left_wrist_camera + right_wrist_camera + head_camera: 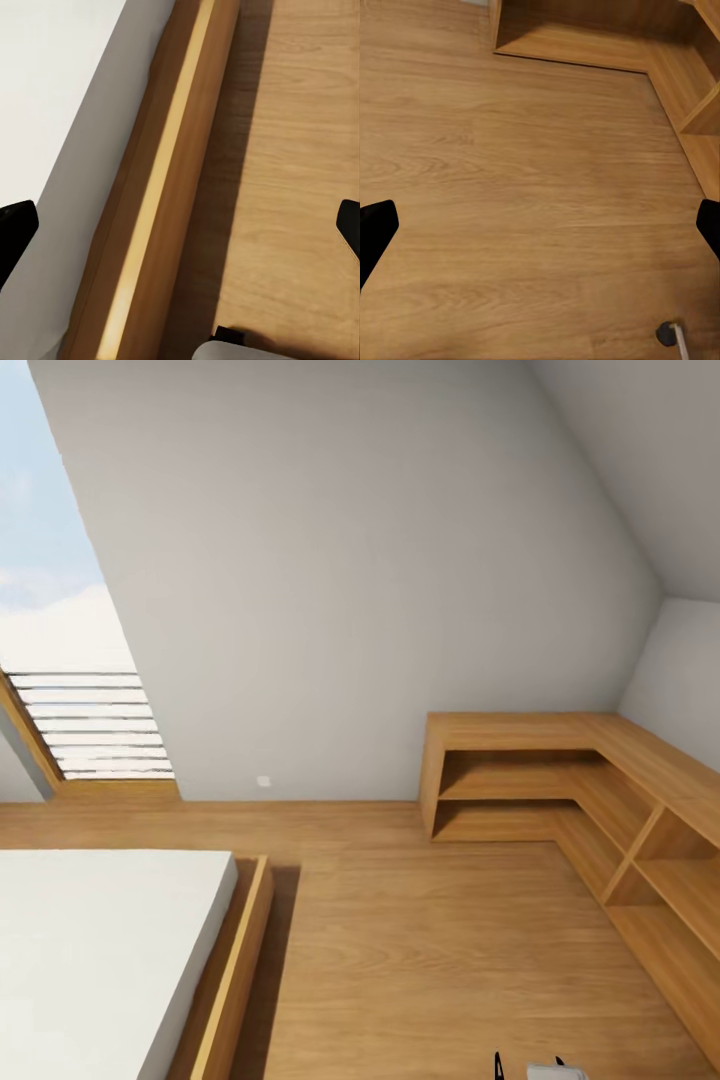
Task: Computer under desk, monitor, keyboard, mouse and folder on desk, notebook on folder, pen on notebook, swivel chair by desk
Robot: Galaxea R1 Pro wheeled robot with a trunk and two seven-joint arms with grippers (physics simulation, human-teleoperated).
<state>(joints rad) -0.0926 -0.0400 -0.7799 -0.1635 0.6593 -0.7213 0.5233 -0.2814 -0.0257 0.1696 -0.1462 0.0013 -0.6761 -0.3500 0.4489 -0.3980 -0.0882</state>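
I am in the bedroom, facing its sloped pale grey wall (350, 560) over a light wood plank floor (430, 940). My left gripper (180, 229) is open with nothing between its black fingertips (15, 232); it hangs over the wooden side rail of a bed (165, 195). My right gripper (540, 229) is also open and empty, above bare floor (532, 187). A small dark wheel on a pale bar (667, 334) shows at the frame's edge; I cannot tell what it belongs to.
A low bed with a white mattress (90, 950) and wood frame (235, 970) stands at the left. An L-shaped light-wood shelf unit (560, 780) runs along the far wall and the right wall. A skylight (60, 610) opens at the left.
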